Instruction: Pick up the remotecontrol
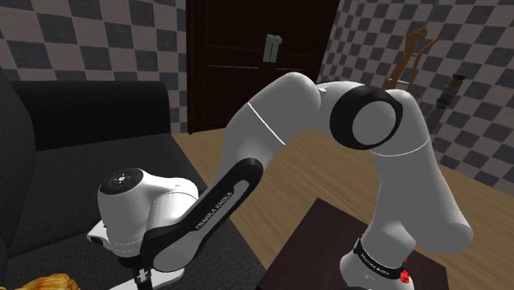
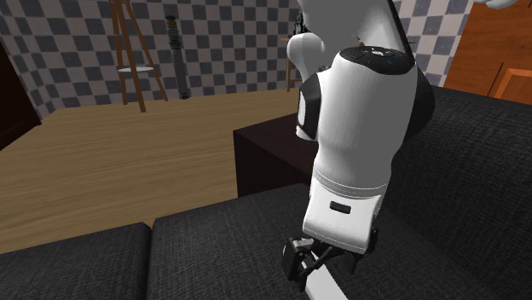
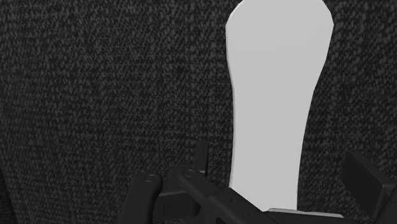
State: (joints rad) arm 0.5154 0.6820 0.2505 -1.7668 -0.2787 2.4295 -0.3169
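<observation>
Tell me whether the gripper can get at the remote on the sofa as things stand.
Probably yes. The gripper hangs just above the pale grey remote control, which lies flat on the dark sofa cushion. Its open fingers stand either side of the remote's near end, and nothing covers it.

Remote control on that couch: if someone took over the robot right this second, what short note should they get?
Pincer: open, low over the dark fabric sofa cushion, its black fingers either side of one end of the flat, light grey, elongated remote control, not clasping it.
Remote: lying flat on the cushion, not lifted.
Done: approach and lining up.
Left: close the pincer on the remote, then lift.
</observation>
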